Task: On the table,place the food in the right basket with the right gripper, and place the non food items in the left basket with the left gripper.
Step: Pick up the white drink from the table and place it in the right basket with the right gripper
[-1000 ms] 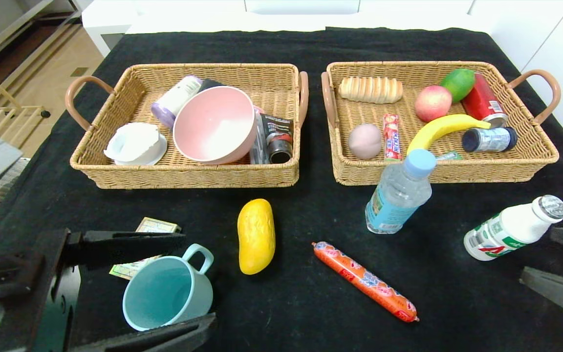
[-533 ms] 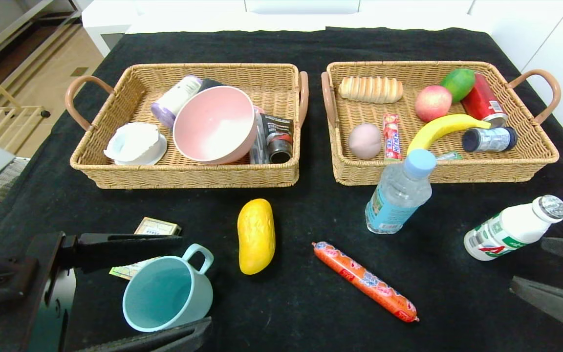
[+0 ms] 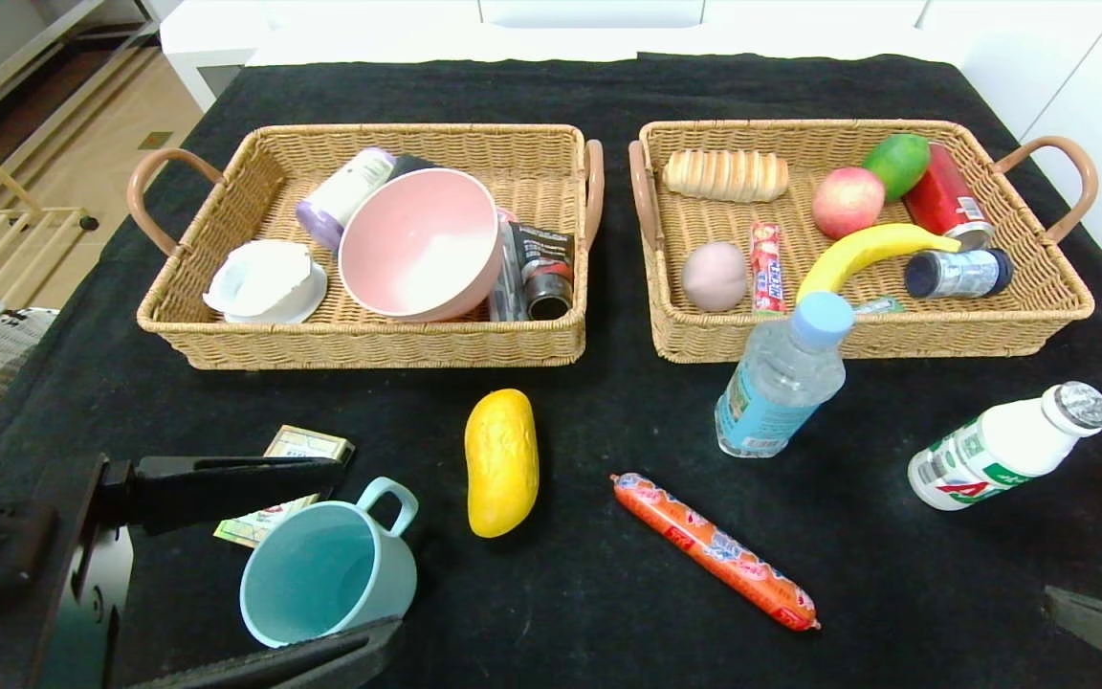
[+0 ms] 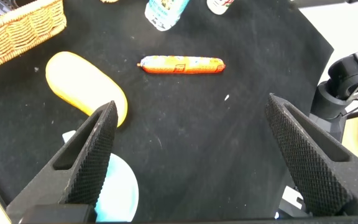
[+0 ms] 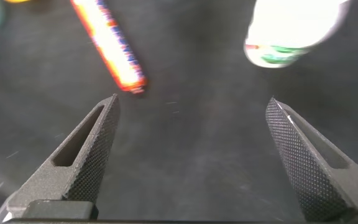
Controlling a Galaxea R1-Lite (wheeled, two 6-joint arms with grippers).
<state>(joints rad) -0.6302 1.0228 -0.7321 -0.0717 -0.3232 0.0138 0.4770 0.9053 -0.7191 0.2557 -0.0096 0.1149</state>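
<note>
On the black table (image 3: 608, 86), near its front left corner, the left gripper (image 3: 264, 565) hangs low with its fingers spread wide, one on each side of the teal mug (image 3: 326, 566), which stands upright with its handle pointing toward the baskets; neither finger can be seen touching it. Just behind the mug, partly under the upper finger, lies the small card box (image 3: 291, 478). To the right of the mug the yellow fruit (image 3: 501, 461) lies lengthwise, and further right the sausage (image 3: 716, 551) rests at a slant. The water bottle (image 3: 782, 375) stands upright just in front of the right basket (image 3: 1048, 325), and the white bottle (image 3: 1005, 446) stands upright near the table's right edge. At the front right corner the right gripper (image 5: 191, 155) shows only as finger tips in the head view (its wrist camera shows both fingers wide apart with nothing between them, the sausage's end and the white bottle just ahead). Both baskets sit side by side at the back; the left basket (image 3: 178, 325) holds a pink bowl (image 3: 419, 244) among other goods.
</note>
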